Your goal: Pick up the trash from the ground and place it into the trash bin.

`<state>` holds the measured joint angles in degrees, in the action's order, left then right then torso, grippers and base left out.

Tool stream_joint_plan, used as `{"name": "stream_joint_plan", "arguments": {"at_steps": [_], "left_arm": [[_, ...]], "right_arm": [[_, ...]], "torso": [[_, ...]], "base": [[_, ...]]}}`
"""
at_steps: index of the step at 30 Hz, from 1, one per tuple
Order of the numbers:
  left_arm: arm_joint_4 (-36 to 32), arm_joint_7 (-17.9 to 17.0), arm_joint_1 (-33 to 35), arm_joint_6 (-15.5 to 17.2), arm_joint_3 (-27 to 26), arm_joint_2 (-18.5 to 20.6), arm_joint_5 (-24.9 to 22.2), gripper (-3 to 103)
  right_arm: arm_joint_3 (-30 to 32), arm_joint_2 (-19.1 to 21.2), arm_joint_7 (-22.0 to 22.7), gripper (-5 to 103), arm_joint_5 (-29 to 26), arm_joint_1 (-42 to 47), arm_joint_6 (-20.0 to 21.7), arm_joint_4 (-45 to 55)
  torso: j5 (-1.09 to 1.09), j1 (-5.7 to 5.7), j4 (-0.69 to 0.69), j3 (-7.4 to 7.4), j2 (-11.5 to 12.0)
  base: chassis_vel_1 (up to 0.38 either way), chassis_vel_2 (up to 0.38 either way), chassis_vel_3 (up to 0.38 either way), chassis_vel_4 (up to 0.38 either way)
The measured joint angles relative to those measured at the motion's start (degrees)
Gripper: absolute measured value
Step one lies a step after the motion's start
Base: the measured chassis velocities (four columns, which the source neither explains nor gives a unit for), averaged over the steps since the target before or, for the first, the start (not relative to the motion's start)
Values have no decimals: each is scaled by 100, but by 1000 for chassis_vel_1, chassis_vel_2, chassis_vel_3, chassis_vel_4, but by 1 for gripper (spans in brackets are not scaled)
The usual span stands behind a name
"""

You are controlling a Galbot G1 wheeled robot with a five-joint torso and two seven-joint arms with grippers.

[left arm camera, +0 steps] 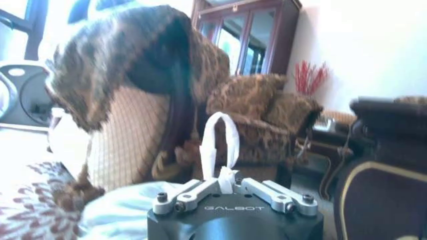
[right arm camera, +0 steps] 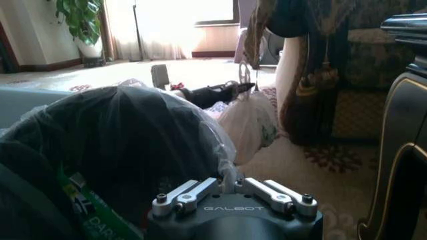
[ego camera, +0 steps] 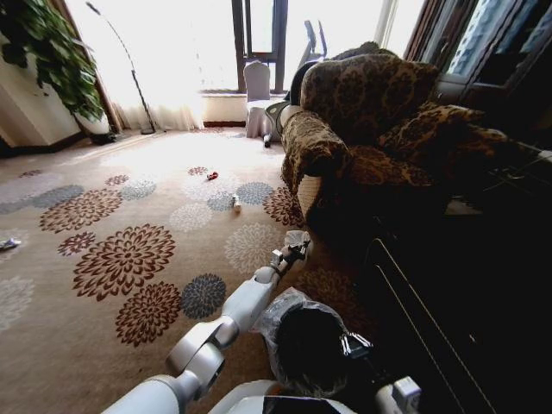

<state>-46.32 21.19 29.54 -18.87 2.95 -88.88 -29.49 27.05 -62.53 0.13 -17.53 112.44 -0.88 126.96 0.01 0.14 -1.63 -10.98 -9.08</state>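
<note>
My left arm reaches forward over the carpet, and its gripper (ego camera: 296, 248) (left arm camera: 227, 181) is shut on the loop handle of a white knotted plastic bag (left arm camera: 219, 142). The bag's body hangs just below it (right arm camera: 250, 120) (ego camera: 297, 236), beside the armchair. The trash bin (ego camera: 302, 341) (right arm camera: 113, 150), a black bucket lined with crinkled plastic, is close in front of me. My right gripper (ego camera: 352, 345) (right arm camera: 232, 184) is shut on its lined rim. More trash lies farther out on the carpet: a small bottle (ego camera: 235, 203), a red scrap (ego camera: 211, 176) and a pale piece (ego camera: 9, 244).
A brown patterned armchair (ego camera: 362, 121) stands right of the left gripper. Dark cabinets (ego camera: 466, 285) line the right side. A white chair (ego camera: 257, 99), a floor lamp (ego camera: 129, 69) and a potted plant (ego camera: 52, 52) stand at the far wall. Open carpet spreads to the left.
</note>
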Motion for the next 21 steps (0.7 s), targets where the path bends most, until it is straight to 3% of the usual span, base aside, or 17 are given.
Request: {"name": "stream_joint_plan", "arguments": {"at_steps": [2,9,13,16,21], "left_arm": [[-552,-24,71,150,5,317,-255,0],[-1806,-182,174,423,-213,1041,-704,0],[-2155,-255,202,488,-255,1225,-897,0],[-3033,-368,373,596,-260,1635,-1319,0],[-3959,-603,612,750,-276,1923,-1777,0]], "right_arm": [[-114,79,24,2,-68,-238,87,-74],[-561,401,65,2,-246,-976,318,-394],[-686,506,66,2,-304,-1208,366,-525],[-1027,677,-6,2,-354,-1663,503,-757],[-1519,702,-7,2,-372,-2261,580,-1042]], "torso": [[-1,0,-5,0,0],[-1,0,-3,0,0],[-2,0,-3,0,1],[-5,0,-2,0,0],[-2,0,-2,0,1]], "base": [[0,0,0,0],[0,0,0,0],[0,0,0,0],[0,0,0,0],[0,0,0,0]]}}
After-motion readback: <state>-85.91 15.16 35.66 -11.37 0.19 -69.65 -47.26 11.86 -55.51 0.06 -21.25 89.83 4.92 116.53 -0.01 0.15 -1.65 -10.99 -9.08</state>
